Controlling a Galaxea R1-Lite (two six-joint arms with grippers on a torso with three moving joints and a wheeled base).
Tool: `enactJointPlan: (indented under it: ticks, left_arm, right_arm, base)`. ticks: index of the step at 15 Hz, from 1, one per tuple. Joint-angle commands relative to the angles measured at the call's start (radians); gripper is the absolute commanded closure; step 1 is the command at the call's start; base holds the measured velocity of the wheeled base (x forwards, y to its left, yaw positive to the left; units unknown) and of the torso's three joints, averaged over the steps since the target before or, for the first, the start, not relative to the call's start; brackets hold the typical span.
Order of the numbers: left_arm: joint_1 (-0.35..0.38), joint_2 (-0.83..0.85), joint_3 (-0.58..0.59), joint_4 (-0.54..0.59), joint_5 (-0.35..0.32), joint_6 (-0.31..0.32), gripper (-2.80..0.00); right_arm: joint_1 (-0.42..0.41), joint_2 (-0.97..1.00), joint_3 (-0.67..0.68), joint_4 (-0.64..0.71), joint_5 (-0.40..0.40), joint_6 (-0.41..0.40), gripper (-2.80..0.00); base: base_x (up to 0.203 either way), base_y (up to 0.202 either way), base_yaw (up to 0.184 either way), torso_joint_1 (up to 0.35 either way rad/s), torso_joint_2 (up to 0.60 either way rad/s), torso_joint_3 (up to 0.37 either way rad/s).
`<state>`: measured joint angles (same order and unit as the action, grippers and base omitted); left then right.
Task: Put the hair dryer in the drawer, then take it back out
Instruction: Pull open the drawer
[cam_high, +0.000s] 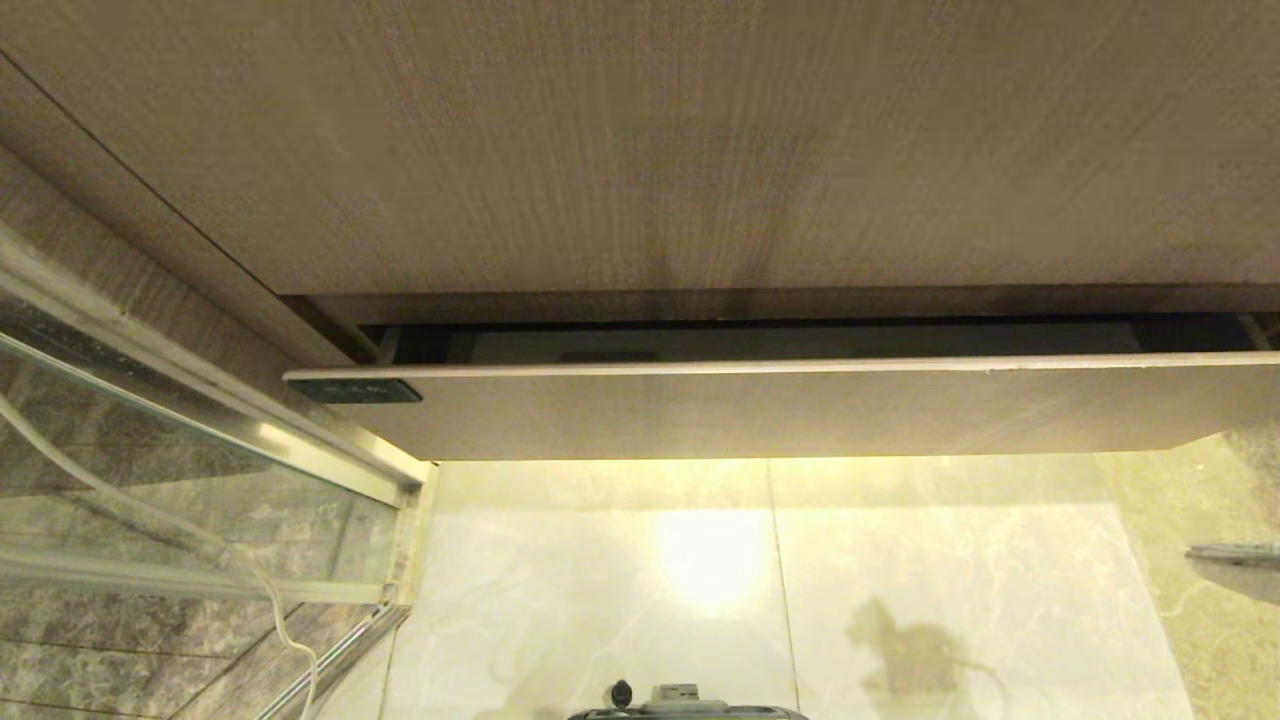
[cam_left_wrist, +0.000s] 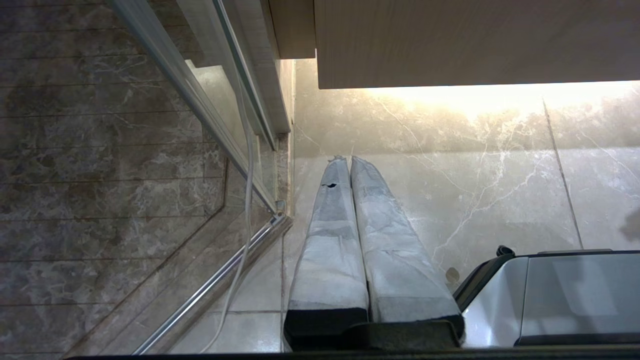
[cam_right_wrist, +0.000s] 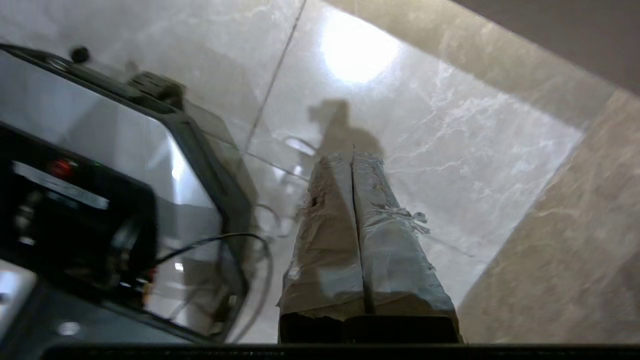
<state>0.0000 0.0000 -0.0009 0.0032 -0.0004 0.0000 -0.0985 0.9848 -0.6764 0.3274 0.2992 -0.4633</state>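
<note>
Head view: the drawer (cam_high: 760, 405) stands pulled out only a narrow way from under the vanity front (cam_high: 640, 150), its flat wood-grain face toward the camera and a dark slit of interior showing above its top edge. The hair dryer cannot be seen in that slit or anywhere else, so its place cannot be told. The slight opening probably marks an opening or closing step rather than a placing one. A glass shower partition (cam_high: 150, 420) borders the left; the marble floor (cam_high: 900, 560) carries a lamp reflection and a shadow of an arm. A grey edge at far right may be the right arm.

Left wrist view: the left pincer (cam_left_wrist: 345, 160) hangs over the floor beside the robot base (cam_left_wrist: 560, 295), its taped fingers pressed together and empty, a parked pose. This view also shows the partition's lower rail and a white cord behind the glass.

Right wrist view: the right pincer (cam_right_wrist: 352, 157) points down at the floor, fingers together on nothing, clear of the drawer. Here the base's casing and cabling are visible.
</note>
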Motion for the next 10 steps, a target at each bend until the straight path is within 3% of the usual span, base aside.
enactJointPlan:
  ticks: [1,4,6,10]
  left_arm:
    - [0.000,-0.002,-0.001,0.001,0.000,0.000,0.00]
    - [0.000,-0.002,-0.001,0.001,0.000,0.000,0.00]
    - [0.000,-0.002,-0.001,0.000,0.000,0.000,0.00]
    - [0.000,0.000,0.001,0.000,0.000,0.000,0.00]
  right_arm:
    - [0.010,-0.091,0.039,0.002,0.001,0.055,0.00]
    - [0.061,-0.320,0.177,-0.037,0.002,0.154,0.00]
    - [0.104,-0.459,0.341,-0.152,0.003,0.228,0.00]
    - [0.109,-0.635,0.606,-0.336,0.004,0.271,0.00]
  base:
    - [0.000,0.000,0.000,0.000,0.00,0.000]
    - [0.000,0.000,0.000,0.000,0.00,0.000]
    - [0.000,0.000,0.000,0.000,0.00,0.000]
    - [0.000,0.000,0.000,0.000,0.00,0.000]
